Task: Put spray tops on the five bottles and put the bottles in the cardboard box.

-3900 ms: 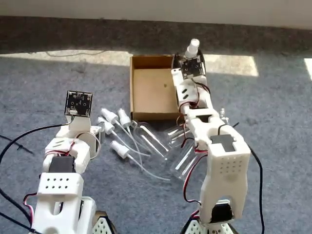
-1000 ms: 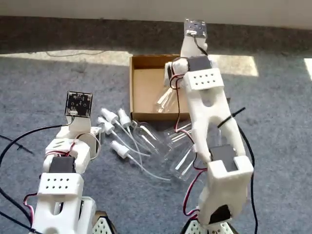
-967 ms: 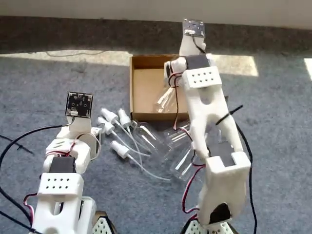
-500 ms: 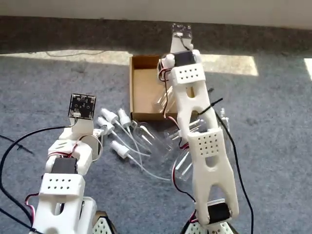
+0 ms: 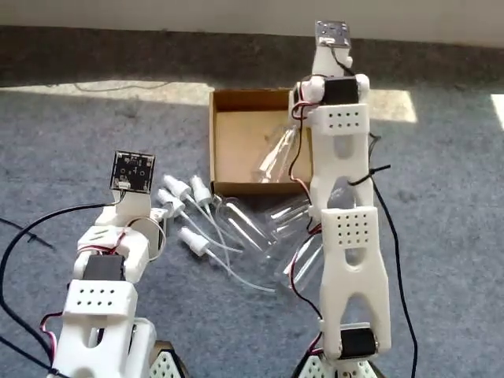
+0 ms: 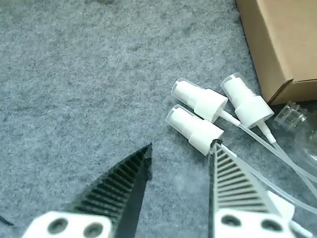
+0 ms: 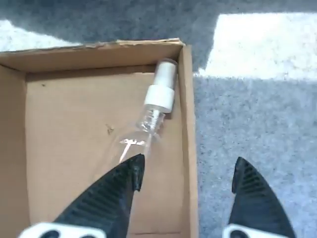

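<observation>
1 capped bottle (image 7: pixel 151 116) lies in the cardboard box (image 7: pixel 69 55); the right hand (image 7: pixel 189 166) hangs above, wide open, empty. The left hand (image 6: pixel 181 147), open and empty, hovers by 4 loose spray tops (image 6: pixel 198 101). Uncapped bottles (image 5: pixel 240 220) lie on the surface (image 5: pixel 441 197).

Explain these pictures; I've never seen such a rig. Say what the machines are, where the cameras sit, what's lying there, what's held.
These are two small robot arms. One picture looks down from above; the other two come from a camera on each wrist. On the grey carpet lie loose spray tops and clear uncapped bottles beside a cardboard box. One capped bottle lies inside the box. The left arm holds its jaws open over the spray tops, the right arm above the box. Neither holds anything.
</observation>
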Robot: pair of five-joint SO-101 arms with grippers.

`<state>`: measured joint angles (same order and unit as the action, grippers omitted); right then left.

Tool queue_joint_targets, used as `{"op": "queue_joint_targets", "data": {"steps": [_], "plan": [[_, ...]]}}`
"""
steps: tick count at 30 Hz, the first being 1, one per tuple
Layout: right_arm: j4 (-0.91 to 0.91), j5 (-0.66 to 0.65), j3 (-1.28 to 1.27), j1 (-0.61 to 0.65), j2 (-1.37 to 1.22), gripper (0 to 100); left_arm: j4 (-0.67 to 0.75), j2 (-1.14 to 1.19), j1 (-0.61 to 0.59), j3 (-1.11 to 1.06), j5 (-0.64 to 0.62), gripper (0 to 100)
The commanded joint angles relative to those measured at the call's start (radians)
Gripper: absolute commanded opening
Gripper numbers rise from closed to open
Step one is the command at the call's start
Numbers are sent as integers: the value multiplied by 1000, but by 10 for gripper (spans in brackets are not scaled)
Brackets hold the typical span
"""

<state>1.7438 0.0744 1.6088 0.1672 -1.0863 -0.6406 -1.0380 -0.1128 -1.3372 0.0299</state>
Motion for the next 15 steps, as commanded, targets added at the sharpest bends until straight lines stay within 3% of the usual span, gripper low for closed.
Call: {"op": "queue_joint_targets", "data": {"steps": [1, 15], "plan": [[-1, -34, -18, -38, 58, 246, 20, -12, 19, 4, -2, 182], [2, -40, -30, -41, -159, 224, 20, -12, 19, 4, -2, 182]]}}
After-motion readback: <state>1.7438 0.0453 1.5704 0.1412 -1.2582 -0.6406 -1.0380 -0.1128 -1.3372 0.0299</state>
